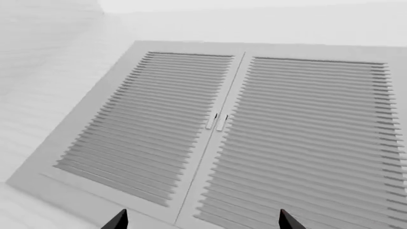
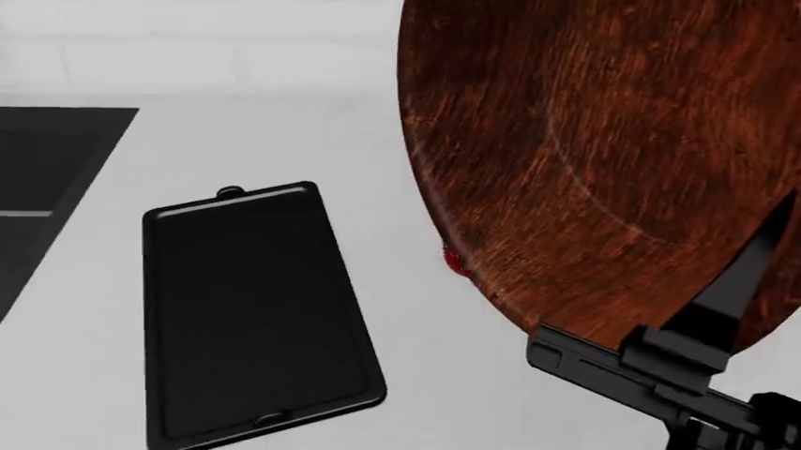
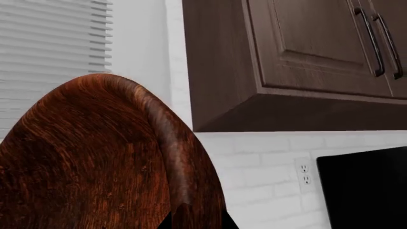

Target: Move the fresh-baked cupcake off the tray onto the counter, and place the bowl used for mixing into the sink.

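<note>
In the head view the reddish-brown wooden bowl (image 2: 601, 159) is lifted on edge, close to the camera, filling the right side. My right gripper (image 2: 732, 309) is shut on its rim; a black finger (image 2: 751, 272) lies across the inside. In the right wrist view the bowl (image 3: 95, 162) fills the lower left, with the fingertips (image 3: 190, 220) pinching its rim. The black tray (image 2: 250, 309) lies empty on the white counter (image 2: 88, 375). A small red patch (image 2: 453, 262) shows at the bowl's edge, probably the cupcake, mostly hidden. The sink (image 2: 51, 178) is at far left. My left gripper (image 1: 200, 220) is open, facing louvered doors.
White louvered cabinet doors (image 1: 254, 133) fill the left wrist view. Dark wooden upper cabinets (image 3: 299, 57), a white brick wall with an outlet (image 3: 305, 174) and a black panel (image 3: 369, 191) show behind the bowl in the right wrist view.
</note>
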You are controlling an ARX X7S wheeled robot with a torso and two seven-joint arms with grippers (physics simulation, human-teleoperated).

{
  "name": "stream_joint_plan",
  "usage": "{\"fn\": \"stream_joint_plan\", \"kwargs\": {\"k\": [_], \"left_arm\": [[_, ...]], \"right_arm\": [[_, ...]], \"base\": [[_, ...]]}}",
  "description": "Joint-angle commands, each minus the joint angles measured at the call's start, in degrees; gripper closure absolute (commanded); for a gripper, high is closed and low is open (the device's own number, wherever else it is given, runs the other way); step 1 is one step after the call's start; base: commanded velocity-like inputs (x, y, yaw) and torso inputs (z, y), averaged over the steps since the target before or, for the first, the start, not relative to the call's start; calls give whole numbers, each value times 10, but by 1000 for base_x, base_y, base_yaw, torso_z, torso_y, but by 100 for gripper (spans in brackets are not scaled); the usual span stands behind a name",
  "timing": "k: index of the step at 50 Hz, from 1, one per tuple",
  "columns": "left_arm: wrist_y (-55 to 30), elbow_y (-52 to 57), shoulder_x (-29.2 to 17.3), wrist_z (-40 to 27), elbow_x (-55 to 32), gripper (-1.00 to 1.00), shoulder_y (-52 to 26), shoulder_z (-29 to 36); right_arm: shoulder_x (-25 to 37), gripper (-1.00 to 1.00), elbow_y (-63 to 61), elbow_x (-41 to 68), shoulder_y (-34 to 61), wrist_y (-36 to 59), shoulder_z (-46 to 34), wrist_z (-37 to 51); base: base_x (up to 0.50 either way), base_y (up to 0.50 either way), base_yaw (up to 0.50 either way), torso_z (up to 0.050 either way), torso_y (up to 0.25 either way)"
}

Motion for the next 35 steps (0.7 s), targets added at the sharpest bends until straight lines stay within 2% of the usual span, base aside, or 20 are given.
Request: {"fn": "stream_joint_plan", "kwargs": {"k": [1, 13, 35], "left_arm": [[35, 1, -54, -77, 41, -100, 60, -7], [31, 1, -53, -77, 40, -100, 50, 2], [13, 1, -55, -78, 26, -100, 10, 32]], "right_arm": [[0, 100, -26, -29, 5, 25, -7, 9], [-14, 100, -23, -55, 21, 51, -33, 5], [-39, 100, 1, -56, 43, 64, -56, -25]], "base": [[-359, 449, 0, 0, 0], [-281, 490, 0, 0, 0], [-23, 500, 0, 0, 0]]}}
